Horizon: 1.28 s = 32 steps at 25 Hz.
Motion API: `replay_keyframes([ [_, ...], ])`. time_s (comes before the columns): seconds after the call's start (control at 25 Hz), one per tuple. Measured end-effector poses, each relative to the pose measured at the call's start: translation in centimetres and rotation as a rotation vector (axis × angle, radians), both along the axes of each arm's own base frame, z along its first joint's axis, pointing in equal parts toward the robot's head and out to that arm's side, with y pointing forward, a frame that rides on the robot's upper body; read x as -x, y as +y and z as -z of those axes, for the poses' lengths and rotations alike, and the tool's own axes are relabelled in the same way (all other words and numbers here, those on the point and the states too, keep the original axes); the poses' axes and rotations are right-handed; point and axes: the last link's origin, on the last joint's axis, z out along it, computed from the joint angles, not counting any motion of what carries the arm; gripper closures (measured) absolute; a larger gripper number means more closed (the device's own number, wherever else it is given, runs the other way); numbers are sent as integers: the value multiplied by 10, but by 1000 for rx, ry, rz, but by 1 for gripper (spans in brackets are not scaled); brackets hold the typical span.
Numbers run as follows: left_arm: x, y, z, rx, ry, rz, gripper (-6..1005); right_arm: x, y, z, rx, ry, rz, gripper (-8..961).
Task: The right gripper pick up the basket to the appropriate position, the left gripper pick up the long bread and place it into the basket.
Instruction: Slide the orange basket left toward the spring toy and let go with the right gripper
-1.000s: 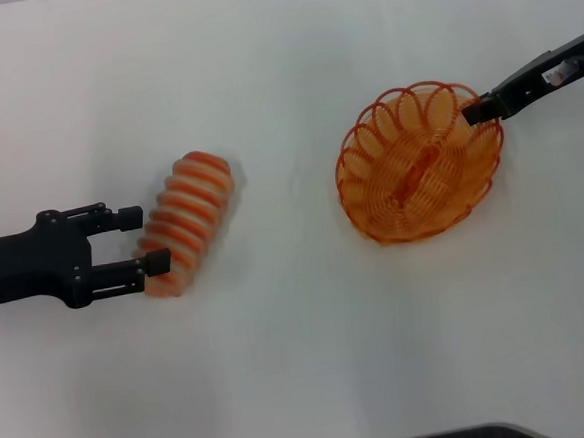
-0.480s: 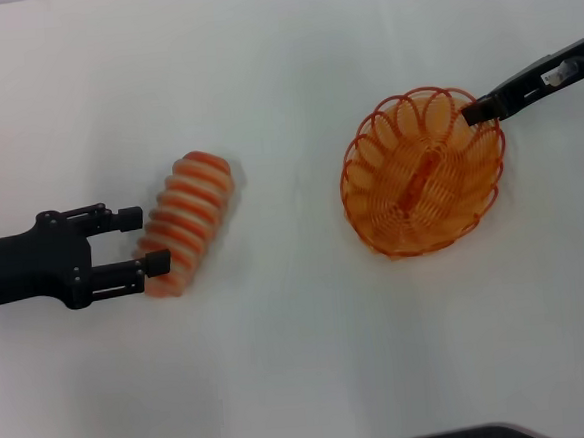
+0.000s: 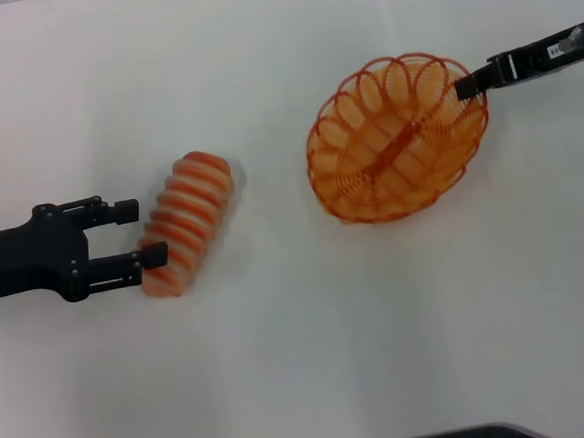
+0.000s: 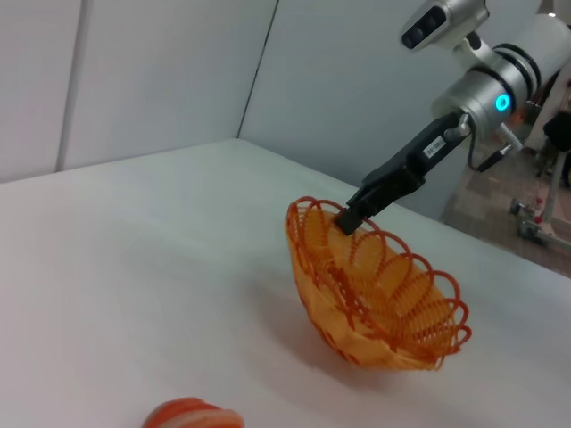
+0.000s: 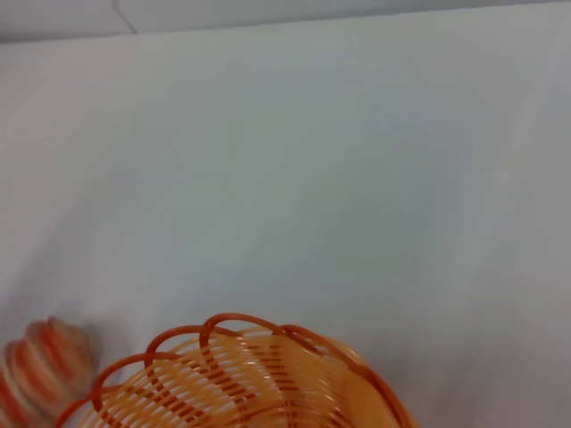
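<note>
Basket [image 3: 397,139] tilted, far rim pinched by your right gripper [image 3: 466,87]; left gripper [image 3: 140,233], fingers wide, hovers at the bread's [image 3: 184,223] left side.

left tool [image 3: 145,232]: matte black, 2 slim fingers, small screws on its body, thin dark cable at its rear | right tool [image 3: 466,86]: black, narrow, white label on its side | right arm: silver wrist, glowing blue ring, grey camera housing

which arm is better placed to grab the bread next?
Left. The left gripper has open fingers hovering at the left side of the long bread. The right gripper is busy, clamped on the rim of the tilted basket, across the table.
</note>
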Motion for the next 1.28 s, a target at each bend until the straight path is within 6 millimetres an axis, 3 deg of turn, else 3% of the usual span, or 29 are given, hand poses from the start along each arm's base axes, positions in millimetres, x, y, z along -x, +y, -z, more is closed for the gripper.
replay_keyframes([
  [0.44, 2, 8, -9, -110, -13, -18, 252, -2, 0, 15, -51, 158, 186, 880],
  [1.28, -7, 17, -14, -158, 26, 50, 253, 9, 17, 45, -128, 234, 427, 884],
])
